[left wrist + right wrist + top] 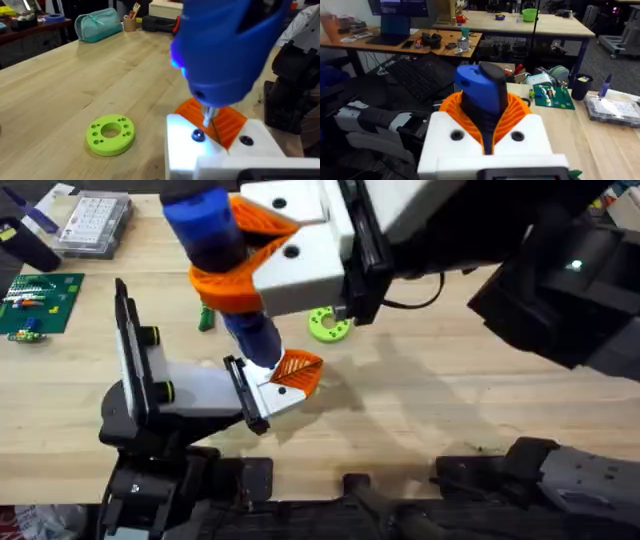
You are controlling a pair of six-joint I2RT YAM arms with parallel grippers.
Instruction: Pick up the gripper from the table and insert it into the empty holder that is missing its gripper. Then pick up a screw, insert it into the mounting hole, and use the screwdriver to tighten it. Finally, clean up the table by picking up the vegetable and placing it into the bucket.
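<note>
While screwdriver [225,265] blocks background, bit blurs

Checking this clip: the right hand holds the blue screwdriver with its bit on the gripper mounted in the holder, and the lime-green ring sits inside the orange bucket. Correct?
Not quite. The lime-green ring lies flat on the bare table, as the overhead view shows. The rest stands: the right hand holds the screwdriver, bit on the gripper in the holder.

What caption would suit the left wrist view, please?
Blue screwdriver bit on a screw in the white-based gripper, lime-green ring beside.
</note>
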